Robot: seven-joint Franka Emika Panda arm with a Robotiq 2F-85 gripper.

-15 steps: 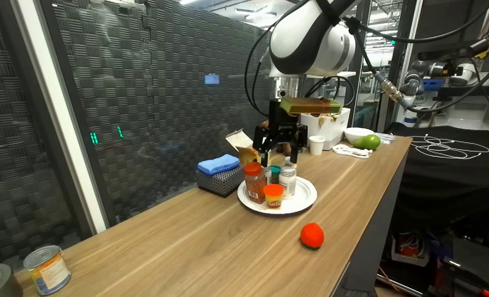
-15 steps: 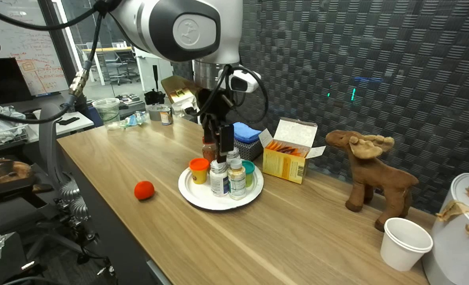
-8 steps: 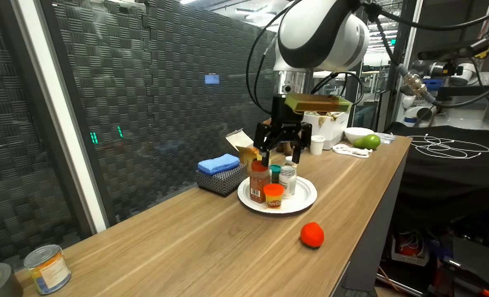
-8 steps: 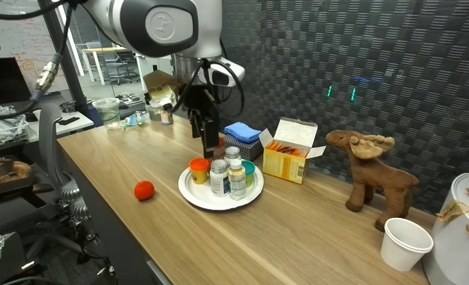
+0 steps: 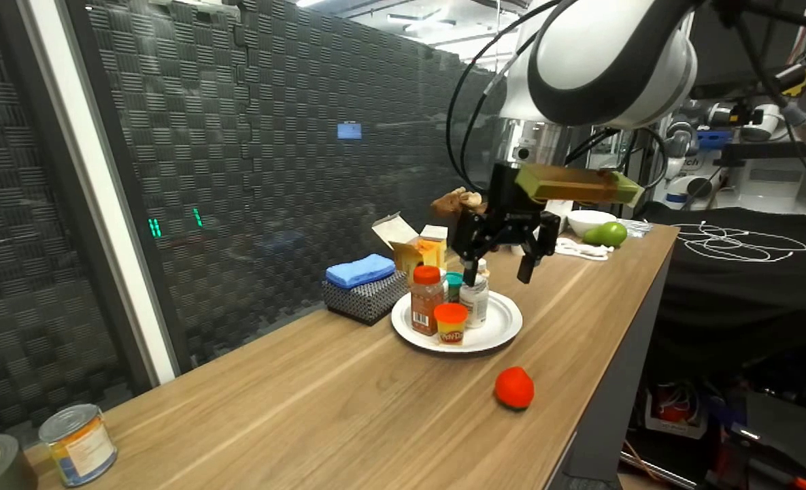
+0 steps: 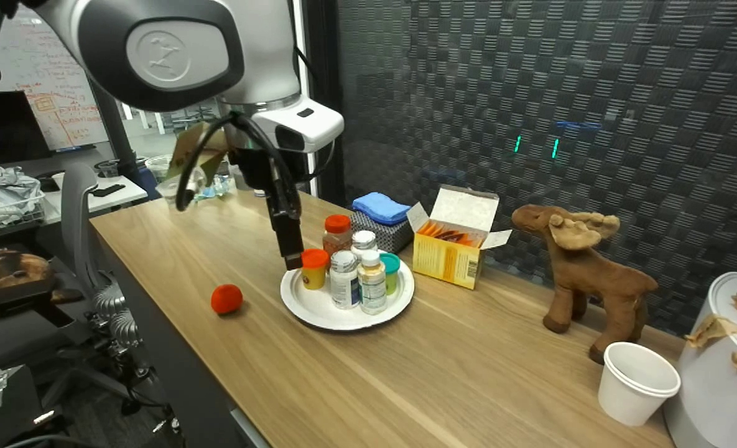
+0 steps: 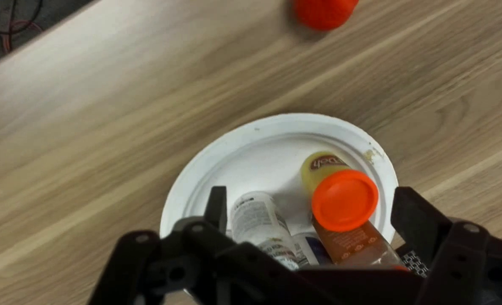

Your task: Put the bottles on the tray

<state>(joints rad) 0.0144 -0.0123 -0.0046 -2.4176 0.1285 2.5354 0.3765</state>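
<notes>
A round white plate (image 5: 508, 327) stands on the wooden counter in both exterior views. A brown bottle with a red cap (image 5: 427, 303) stands upright on it. Several white pill bottles (image 6: 344, 283) stand close together there, one with a white cap (image 6: 373, 286). A yellow Play-Doh tub with an orange lid (image 7: 345, 201) and a green tub with a teal lid (image 6: 391, 274) are also on the plate. My gripper (image 5: 498, 271) is open and empty above the plate's side nearer the counter's front edge. In the wrist view its lower part hides the bottle tops.
A red ball-like object (image 6: 227, 299) lies near the front edge. A blue cloth (image 5: 360, 271) on a dark patterned box, an open yellow tea box (image 6: 446, 255) and a plush moose (image 6: 583, 274) stand along the wall. White cups (image 6: 635, 382) and a can (image 5: 79, 446) stand farther off.
My gripper has moved away from the brown bottle toward the counter's front edge, still open. The brown bottle has shifted slightly and stands straighter than one second ago.
</notes>
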